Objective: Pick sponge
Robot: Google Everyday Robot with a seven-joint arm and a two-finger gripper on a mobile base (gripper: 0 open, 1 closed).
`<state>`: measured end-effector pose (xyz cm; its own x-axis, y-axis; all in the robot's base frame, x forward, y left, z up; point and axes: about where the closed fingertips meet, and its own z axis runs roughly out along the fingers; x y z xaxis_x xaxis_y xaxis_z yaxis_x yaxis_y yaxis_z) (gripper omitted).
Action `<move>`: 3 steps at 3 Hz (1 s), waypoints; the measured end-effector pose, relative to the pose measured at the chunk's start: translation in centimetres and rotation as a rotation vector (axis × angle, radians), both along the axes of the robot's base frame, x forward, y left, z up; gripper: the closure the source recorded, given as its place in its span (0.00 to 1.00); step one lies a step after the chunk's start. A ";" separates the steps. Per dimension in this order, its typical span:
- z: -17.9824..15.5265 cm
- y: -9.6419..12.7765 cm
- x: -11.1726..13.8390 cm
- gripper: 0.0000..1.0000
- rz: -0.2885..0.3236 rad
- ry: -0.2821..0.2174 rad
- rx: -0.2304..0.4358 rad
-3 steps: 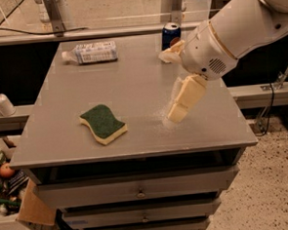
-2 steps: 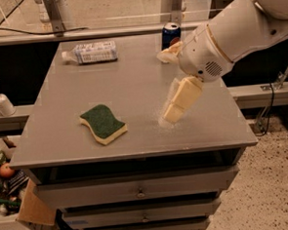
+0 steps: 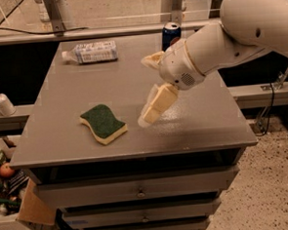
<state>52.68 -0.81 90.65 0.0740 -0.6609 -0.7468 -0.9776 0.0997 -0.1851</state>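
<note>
The sponge (image 3: 103, 123) lies flat on the grey table (image 3: 62, 136) near its front left, dark green top up over a pale yellow layer. My gripper (image 3: 145, 91) hangs from the white arm just right of the sponge, low over the table. It is open and empty. One pale yellow padded finger (image 3: 155, 105) points down-left, its tip a short way from the sponge's right end. The other finger (image 3: 153, 60) sits higher and farther back.
A plastic bottle (image 3: 90, 52) lies on its side at the table's back left. A blue can (image 3: 171, 34) stands at the back, behind the arm. A soap dispenser (image 3: 0, 100) stands on a ledge at left. Boxes with clutter (image 3: 12, 193) sit on the floor at lower left.
The gripper has moved left and slightly nearer the table's front, closing the gap to the sponge. The sponge has not moved.
</note>
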 end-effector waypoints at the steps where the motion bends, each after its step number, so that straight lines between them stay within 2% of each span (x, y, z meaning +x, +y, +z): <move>1: -2.2 2.4 0.8 0.00 0.015 0.039 0.046; 3: -5.0 7.7 0.6 0.00 0.071 0.096 0.114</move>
<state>53.26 6.89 85.62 0.0422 -0.5668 -0.8228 -0.9957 0.0445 -0.0817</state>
